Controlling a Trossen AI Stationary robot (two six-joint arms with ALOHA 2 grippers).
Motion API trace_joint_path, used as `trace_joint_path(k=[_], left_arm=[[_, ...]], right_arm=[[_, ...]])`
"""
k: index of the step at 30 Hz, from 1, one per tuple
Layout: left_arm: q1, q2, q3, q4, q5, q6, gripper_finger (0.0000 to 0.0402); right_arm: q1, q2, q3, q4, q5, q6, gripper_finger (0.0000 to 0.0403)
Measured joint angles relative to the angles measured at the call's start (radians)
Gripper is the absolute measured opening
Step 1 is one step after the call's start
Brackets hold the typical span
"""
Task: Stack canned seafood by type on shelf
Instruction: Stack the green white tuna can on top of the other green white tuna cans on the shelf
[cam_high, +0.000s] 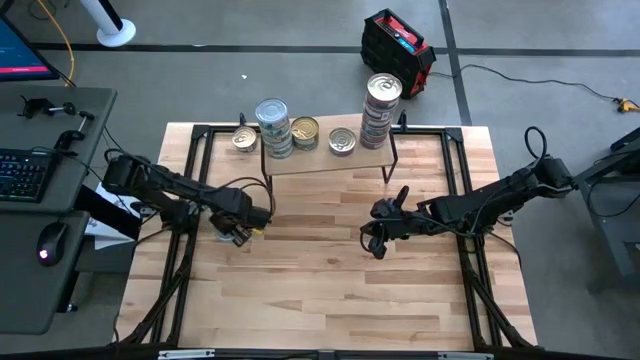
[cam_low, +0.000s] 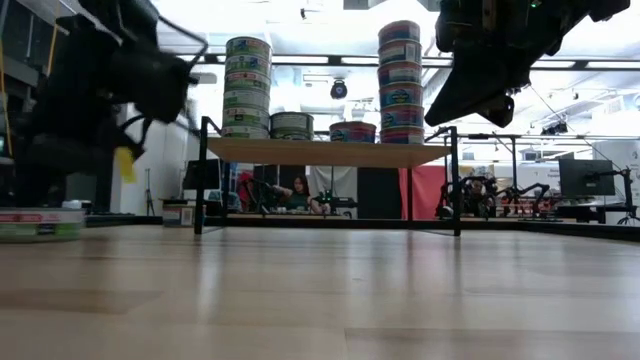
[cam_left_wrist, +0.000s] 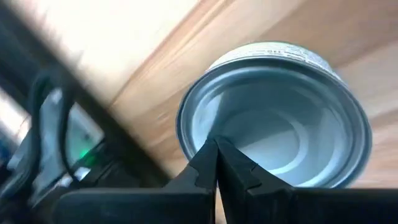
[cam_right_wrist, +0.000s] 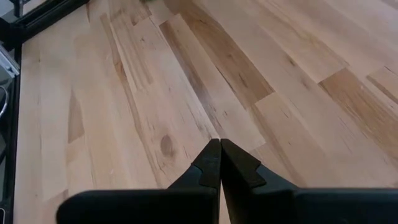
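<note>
The shelf (cam_high: 325, 158) stands at the table's far middle. On its board are a tall stack of tins (cam_high: 381, 105), a shorter stack (cam_high: 273, 125), a single gold-lidded tin (cam_high: 305, 132) and a single silver-lidded tin (cam_high: 342, 141). Another gold-lidded tin (cam_high: 244, 138) stands beside the shelf's left end. A silver-lidded tin (cam_left_wrist: 273, 118) rests on the table at the left, also seen in the low view (cam_low: 40, 222). My left gripper (cam_left_wrist: 216, 149) is shut and points down over this tin. My right gripper (cam_high: 375, 242) hangs shut over bare wood at the middle right, holding nothing. My left gripper has its shut fingertips (cam_left_wrist: 208, 158) in front of the silver lid's near rim (cam_left_wrist: 193, 140), coming from above and slanting down. I cannot tell whether they touch the lid. The tin sits flat on the table.
Black frame rails (cam_high: 195, 160) run along the table's left and right sides. A desk with keyboard and mouse (cam_high: 30, 175) stands left of the table. A black and red case (cam_high: 398, 48) lies on the floor beyond. A person (cam_low: 300, 190) sits far behind the shelf.
</note>
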Motion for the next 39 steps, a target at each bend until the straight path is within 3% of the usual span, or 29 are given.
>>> trace_joint_path(k=[6, 14, 20, 24, 28, 33, 39], left_arm=[[-0.059, -0.002, 0.073, 0.222, -0.012, 0.037, 0.0], [-0.103, 0.045, 0.079, 0.863, -0.013, 0.149, 0.0], [-0.103, 0.197, 0.085, 1.221, -0.015, 0.235, 0.0], [-0.085, 0.23, 0.15, 1.224, 0.099, 0.292, 0.0], [-0.109, 0.141, 0.165, 1.205, 0.128, 0.429, 0.0], [-0.191, -0.015, 0.168, 1.174, 0.005, 0.577, 0.0], [-0.274, 0.017, 0.168, 1.133, -0.189, 0.613, 0.0]], right_arm=[[0.0, 0.0, 0.0, 0.034, -0.012, -0.04, 0.0], [0.037, 0.0, 0.0, 0.066, -0.187, -0.044, 0.0], [0.087, 0.0, 0.0, 0.059, -0.216, -0.022, 0.0], [0.089, 0.0, 0.0, 0.07, -0.216, 0.035, 0.0], [0.078, 0.0, 0.006, 0.07, -0.276, 0.089, 0.0], [0.082, 0.076, 0.017, 0.042, -0.492, 0.117, 0.0], [0.114, 0.303, 0.158, -0.031, -0.524, 0.024, 0.0]])
